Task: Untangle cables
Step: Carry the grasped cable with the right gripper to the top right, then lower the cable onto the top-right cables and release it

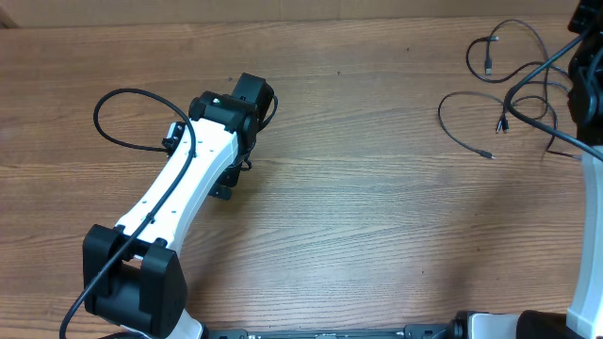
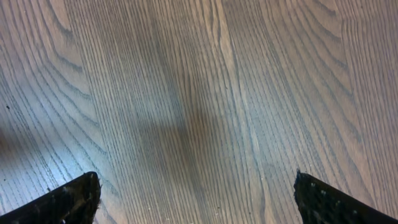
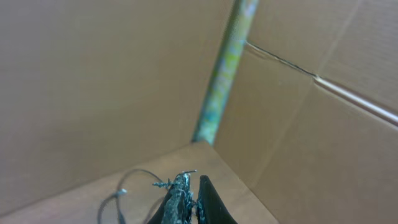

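Observation:
Several thin black cables (image 1: 513,94) lie tangled at the table's far right, their plug ends spread toward the left. My right gripper (image 1: 579,80) sits over the tangle's right edge. In the right wrist view its fingers (image 3: 189,186) are pressed together and tilted up toward a cardboard wall. A loop of cable (image 3: 121,193) lies on the wood below it. My left gripper (image 1: 229,179) is far from the cables at centre left. Its fingers (image 2: 196,199) are wide open over bare wood, with nothing between them.
Cardboard walls (image 3: 323,124) meet in a corner behind the table's far right. The left arm's own black cord (image 1: 122,104) loops out over the table to its left. The wooden tabletop (image 1: 377,217) stretches between the two arms.

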Available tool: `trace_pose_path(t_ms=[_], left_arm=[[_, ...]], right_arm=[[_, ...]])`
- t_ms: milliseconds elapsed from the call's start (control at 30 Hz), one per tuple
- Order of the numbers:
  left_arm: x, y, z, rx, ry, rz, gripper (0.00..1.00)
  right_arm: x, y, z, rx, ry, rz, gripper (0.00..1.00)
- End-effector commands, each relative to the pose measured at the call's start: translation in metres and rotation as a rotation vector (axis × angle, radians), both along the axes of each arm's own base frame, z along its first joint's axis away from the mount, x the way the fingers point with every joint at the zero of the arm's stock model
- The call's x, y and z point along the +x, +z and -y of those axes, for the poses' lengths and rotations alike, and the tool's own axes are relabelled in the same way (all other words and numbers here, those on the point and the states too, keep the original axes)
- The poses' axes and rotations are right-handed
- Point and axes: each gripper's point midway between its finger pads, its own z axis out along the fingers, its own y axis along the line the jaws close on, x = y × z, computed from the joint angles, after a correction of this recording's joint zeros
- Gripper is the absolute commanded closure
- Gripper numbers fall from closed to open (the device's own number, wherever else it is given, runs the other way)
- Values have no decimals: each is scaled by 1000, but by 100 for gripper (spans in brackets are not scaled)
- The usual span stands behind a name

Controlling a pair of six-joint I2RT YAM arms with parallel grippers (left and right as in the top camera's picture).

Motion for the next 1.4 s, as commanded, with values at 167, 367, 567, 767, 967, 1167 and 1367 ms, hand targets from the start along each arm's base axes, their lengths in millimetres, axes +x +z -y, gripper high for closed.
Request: trace_pose_path(t_ms=[167, 367, 567, 767, 967, 1167, 1367], left_arm=[[2, 4, 0, 16, -20, 7, 0], [2, 4, 0, 16, -20, 7, 0], [2, 4, 0, 16, -20, 7, 0], [2, 4, 0, 16, -20, 7, 0], [2, 4, 0, 16, -20, 6, 0], [2, 4, 0, 16, -20, 6, 0], [2, 4, 0, 16, -20, 7, 0]], right_arm=[[5, -25, -4, 31, 31, -95, 96], [8, -91, -16, 252, 15, -224, 65], [-6, -170, -22, 621, -257, -265, 0], [16, -236, -48, 818, -271, -396, 0], [3, -274, -21, 933, -489, -366, 0], [-20, -318, 10, 1058, -645, -357, 0], [-30, -352, 23, 1049, -654, -395, 0]])
